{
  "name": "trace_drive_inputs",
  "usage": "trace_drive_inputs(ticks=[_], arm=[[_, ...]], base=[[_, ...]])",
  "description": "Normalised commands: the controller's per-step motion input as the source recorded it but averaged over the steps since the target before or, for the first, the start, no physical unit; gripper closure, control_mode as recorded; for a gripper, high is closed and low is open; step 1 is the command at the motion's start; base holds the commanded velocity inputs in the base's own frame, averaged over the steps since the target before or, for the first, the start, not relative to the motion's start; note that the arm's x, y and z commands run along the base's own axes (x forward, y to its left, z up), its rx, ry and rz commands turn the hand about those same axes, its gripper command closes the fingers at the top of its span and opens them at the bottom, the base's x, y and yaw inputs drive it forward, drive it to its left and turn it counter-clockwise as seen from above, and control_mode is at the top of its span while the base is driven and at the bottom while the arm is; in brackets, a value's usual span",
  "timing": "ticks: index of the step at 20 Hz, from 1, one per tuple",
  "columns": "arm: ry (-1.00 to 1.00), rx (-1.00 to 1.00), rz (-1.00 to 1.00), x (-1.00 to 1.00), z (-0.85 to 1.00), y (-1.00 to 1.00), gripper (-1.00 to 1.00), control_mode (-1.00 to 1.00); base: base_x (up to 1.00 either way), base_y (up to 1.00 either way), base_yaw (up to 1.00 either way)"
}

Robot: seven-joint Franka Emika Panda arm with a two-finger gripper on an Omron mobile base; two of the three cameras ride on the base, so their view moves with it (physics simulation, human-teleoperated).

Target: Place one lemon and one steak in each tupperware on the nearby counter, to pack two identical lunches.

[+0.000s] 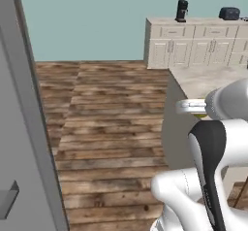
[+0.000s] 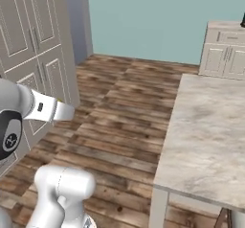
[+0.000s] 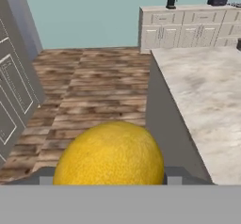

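A bright yellow lemon sits between my gripper's two fingers in the hand view, and the gripper is shut on it. The fingertips press against its sides. In the left base view the gripper hangs in the air by the near left corner of the counter, with a sliver of yellow lemon showing. The marble counter stretches to the right of the hand and is bare where it shows. The steak and the tupperware are out of view.
A tall grey cabinet stands close on the left. Wooden floor lies between it and the counter. Against the far wall are light cabinets carrying a coffee machine and a toaster.
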Motion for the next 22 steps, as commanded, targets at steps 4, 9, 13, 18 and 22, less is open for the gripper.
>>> trace_drive_inputs(ticks=[4,9,13,18,22], arm=[[0.00,0.00,0.00,0.00,0.00,0.00,1.00,1.00],[0.00,0.00,0.00,0.00,0.00,0.00,1.00,1.00],[0.00,0.00,0.00,0.00,0.00,0.00,1.00,1.00],[0.00,0.00,0.00,0.00,0.00,0.00,1.00,1.00],[0.00,0.00,0.00,0.00,0.00,0.00,1.00,1.00]], base=[[0.00,0.55,-0.14],[0.34,-0.15,-0.09],[0.94,-0.21,-0.07],[1.00,0.00,-0.05],[1.00,0.00,-0.07]])
